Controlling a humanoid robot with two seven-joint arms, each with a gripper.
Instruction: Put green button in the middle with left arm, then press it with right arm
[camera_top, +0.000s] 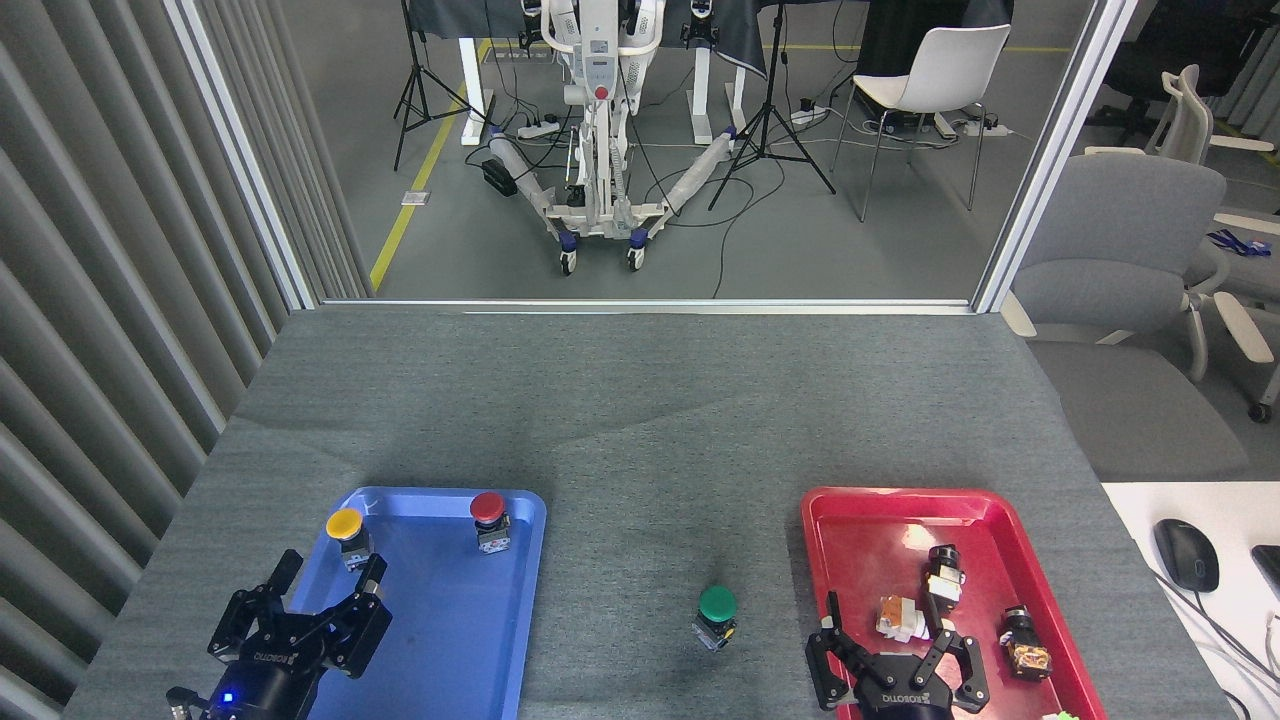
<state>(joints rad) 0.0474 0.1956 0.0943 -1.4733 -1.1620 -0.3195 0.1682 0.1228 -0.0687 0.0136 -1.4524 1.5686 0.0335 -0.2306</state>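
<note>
The green button (717, 611), a domed green cap on a squat silver-black body, stands upright on the bare grey table surface (640, 440) between the two trays. My left gripper (328, 570) hovers open over the near left corner of the blue tray (450, 640), just below the yellow button, with nothing between its fingers. At the bottom edge, my right gripper (892, 622) is open over the near part of the red tray (870, 520), empty, a hand's width to the right of the green button.
In the blue tray stand a yellow button (346, 530) and a red button (489, 516). The red tray holds several small parts (940, 578). A mouse (1186, 555) lies on a white desk at the right. A glass wall borders the table's far edge.
</note>
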